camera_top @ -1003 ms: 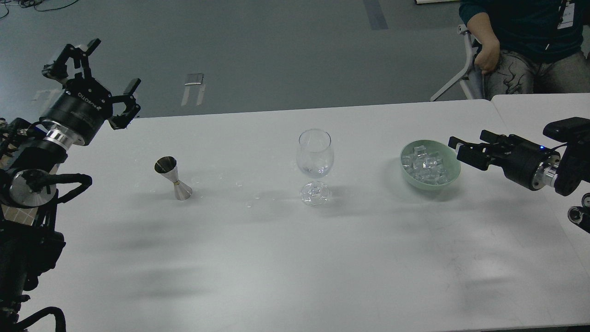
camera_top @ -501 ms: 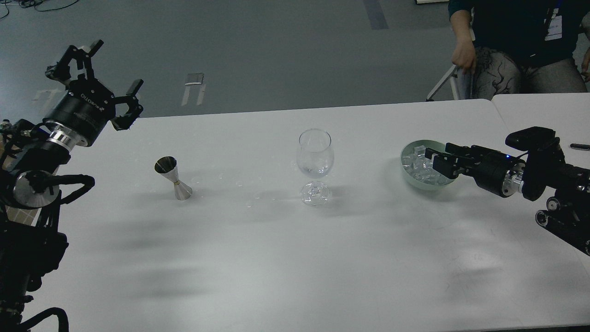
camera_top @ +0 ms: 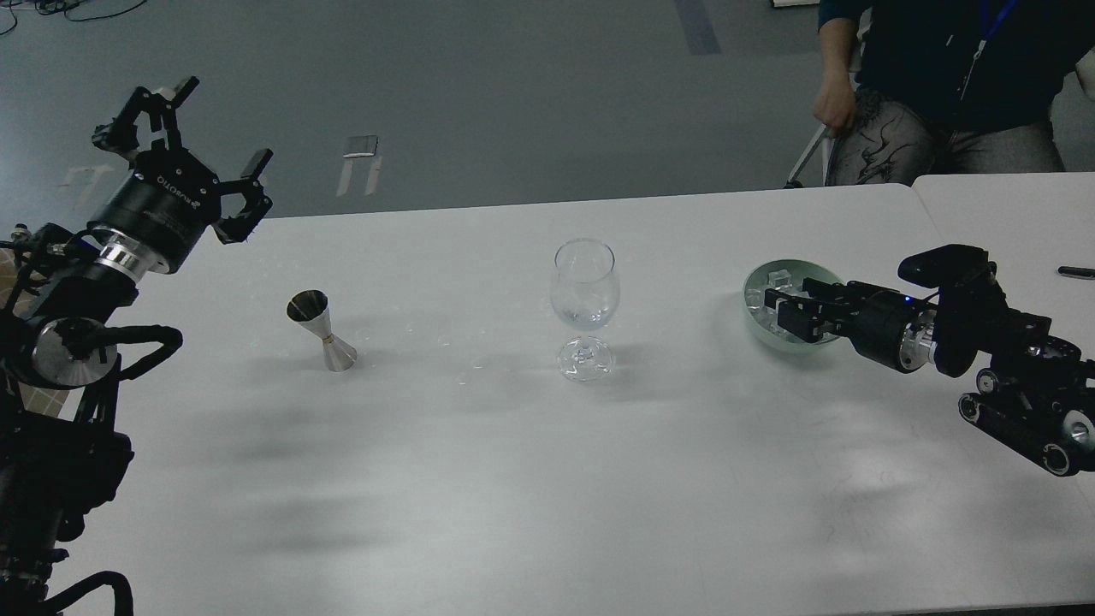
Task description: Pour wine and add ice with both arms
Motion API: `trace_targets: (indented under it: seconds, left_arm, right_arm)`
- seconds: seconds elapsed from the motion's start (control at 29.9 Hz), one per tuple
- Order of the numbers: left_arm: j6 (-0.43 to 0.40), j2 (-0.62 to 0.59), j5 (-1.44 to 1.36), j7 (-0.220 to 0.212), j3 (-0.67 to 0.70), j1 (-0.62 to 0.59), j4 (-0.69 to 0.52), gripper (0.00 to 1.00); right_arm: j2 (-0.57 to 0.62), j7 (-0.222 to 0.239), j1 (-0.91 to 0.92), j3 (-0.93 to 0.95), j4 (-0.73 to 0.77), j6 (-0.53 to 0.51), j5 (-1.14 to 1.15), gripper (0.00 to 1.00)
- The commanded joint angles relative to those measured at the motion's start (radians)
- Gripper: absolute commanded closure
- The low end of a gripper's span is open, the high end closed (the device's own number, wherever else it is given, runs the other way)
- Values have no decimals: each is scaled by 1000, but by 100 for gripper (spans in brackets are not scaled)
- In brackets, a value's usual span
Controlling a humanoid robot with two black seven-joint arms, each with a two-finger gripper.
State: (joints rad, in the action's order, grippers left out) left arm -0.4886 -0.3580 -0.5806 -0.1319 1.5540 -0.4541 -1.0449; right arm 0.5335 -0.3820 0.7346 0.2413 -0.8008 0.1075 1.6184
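A clear wine glass [camera_top: 585,301] stands upright mid-table, with a little colourless wine low in its bowl, barely visible. A steel jigger [camera_top: 322,331] stands left of it. A pale green bowl [camera_top: 758,331] at the right holds clear ice cubes [camera_top: 780,279]. My right gripper [camera_top: 780,310] reaches over the bowl from the right, fingers apart and low among the cubes; whether it touches one I cannot tell. My left gripper [camera_top: 192,145] is raised at the far left, open and empty.
The white table [camera_top: 547,479] has a second table abutting at the right [camera_top: 1009,214]. A seated person [camera_top: 932,85] is behind the far right corner. A small dark object [camera_top: 1076,272] lies on the right table.
My right gripper has moved left from beside the bowl to over and into it. My left gripper has shifted slightly right. The person has shifted in the seat.
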Motion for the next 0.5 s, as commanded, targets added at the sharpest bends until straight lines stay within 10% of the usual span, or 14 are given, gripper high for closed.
trace_targets:
  seconds: [0.0,0.47]
  left_arm:
    - [0,2,1,0,0,0,0,3]
    - [0,8,-1,0,0,0,0,3]
  right_arm:
    - [2,2,2,-13,0,-2,0,35]
    - [3,5,2,-14,12,0,0,55]
